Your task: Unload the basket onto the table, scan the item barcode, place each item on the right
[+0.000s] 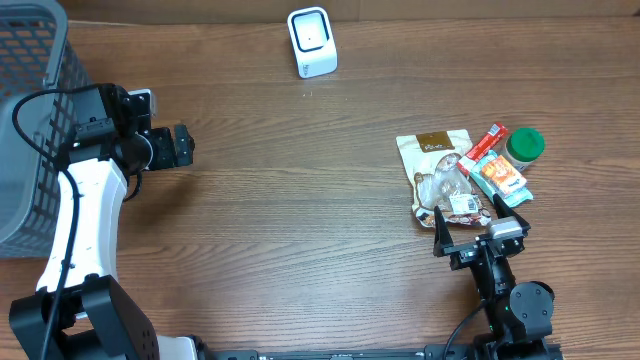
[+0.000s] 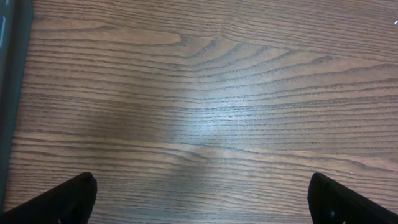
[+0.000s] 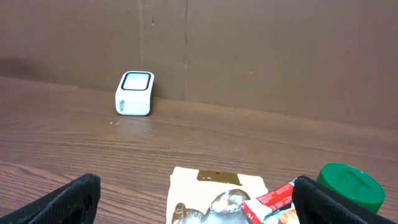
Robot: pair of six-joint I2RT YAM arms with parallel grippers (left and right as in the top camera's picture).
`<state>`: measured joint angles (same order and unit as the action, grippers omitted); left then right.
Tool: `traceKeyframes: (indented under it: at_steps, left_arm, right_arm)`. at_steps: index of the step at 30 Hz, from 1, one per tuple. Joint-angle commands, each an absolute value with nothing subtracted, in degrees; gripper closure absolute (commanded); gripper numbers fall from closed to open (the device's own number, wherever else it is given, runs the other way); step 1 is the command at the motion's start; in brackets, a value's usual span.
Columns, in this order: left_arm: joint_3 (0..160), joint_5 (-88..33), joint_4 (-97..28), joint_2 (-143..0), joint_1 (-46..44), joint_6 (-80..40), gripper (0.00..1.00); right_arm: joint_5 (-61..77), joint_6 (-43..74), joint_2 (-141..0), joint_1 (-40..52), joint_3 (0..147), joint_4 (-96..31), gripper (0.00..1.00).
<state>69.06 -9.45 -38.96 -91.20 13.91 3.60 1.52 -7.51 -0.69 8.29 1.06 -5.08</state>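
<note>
Right gripper (image 1: 467, 218) released, jaws wide; snack pile (image 1: 465, 170) between it and scanner (image 1: 312, 42). Left gripper (image 1: 184, 146) released, left of scanner; its wrist view: bare table (image 2: 205, 93) and the basket's edge.

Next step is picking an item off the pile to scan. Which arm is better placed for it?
Right. The right gripper is open right at the pile of packets. The left gripper is across the table beside the basket, its camera showing no packets.
</note>
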Motion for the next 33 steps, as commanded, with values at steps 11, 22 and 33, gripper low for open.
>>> traceKeyframes:
  at_steps: [11,22,33]
  left_arm:
    - [69.87,-9.72,-38.76,-81.67,11.11,4.29,0.01]
    - [69.87,-9.72,-38.79,-63.33,11.09,4.29,0.00]
    - [69.45,-9.69,-41.23,-60.25,10.66,4.29,0.00]
  right_arm:
    - [1.61,-7.55,-0.16,8.12,0.45,-4.75,0.00]
    - [1.61,-7.55,-0.16,8.12,0.45,-4.75,0.00]
    - [1.61,-7.55,-0.16,8.12,0.45,-4.75,0.00]
